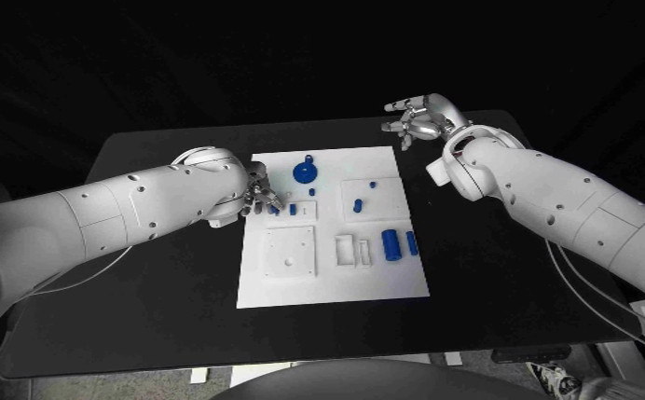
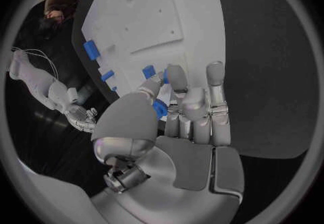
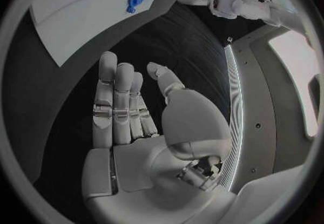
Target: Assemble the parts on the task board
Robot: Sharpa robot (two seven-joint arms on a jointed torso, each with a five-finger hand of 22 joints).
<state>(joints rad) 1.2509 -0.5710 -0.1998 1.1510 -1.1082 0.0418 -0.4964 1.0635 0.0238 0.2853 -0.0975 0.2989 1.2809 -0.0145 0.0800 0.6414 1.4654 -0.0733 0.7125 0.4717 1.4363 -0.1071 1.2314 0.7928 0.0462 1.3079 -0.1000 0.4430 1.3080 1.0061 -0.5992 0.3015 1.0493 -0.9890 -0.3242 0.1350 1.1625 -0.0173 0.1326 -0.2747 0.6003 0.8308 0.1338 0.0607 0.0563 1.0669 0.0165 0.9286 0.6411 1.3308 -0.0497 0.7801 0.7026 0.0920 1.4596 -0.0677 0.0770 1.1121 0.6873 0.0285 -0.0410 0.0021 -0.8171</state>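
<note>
Head view has the left hand (image 1: 255, 197) at the task board's (image 1: 329, 290) left edge, pinching a small blue part (image 2: 159, 109) between thumb and fingers, so I'd lower it slowly and line it up square with its slot before letting go. Right hand (image 1: 420, 118) hovers off the board's far corner, fingers spread, holding nothing.

left hand (image 1: 255, 197) fingers curled inward; right hand (image 1: 422, 118) raised, fingers spread.
</note>
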